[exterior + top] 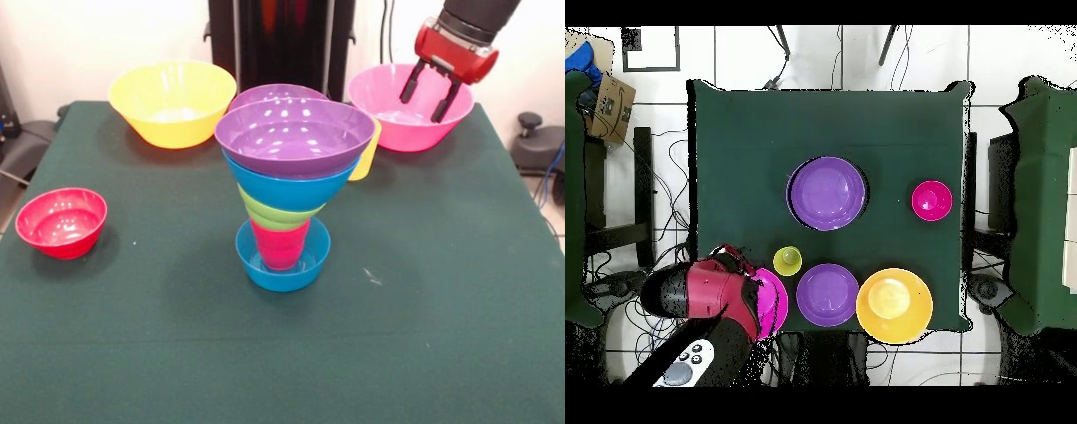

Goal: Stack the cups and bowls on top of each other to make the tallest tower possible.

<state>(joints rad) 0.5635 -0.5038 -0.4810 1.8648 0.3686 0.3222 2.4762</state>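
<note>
The tower stands mid-table: a small blue bowl [282, 269] as base, the red cup [281, 247], the lime green bowl [274, 217], the medium blue bowl [287, 187] and a purple bowl [294, 134] on top. From overhead only that purple bowl [827, 192] shows. My gripper [422, 108] is open and empty, hanging over the large pink bowl [397, 119] at the far right. The yellow cup [367, 157] stands behind the tower, also seen from overhead [787, 260]. The second purple bowl [275, 92] sits behind the tower.
The large yellow bowl [172, 102] sits at the far left and the small red bowl [62, 221] near the left edge. In the overhead view my arm's red wrist [720, 290] covers most of the pink bowl [775, 300].
</note>
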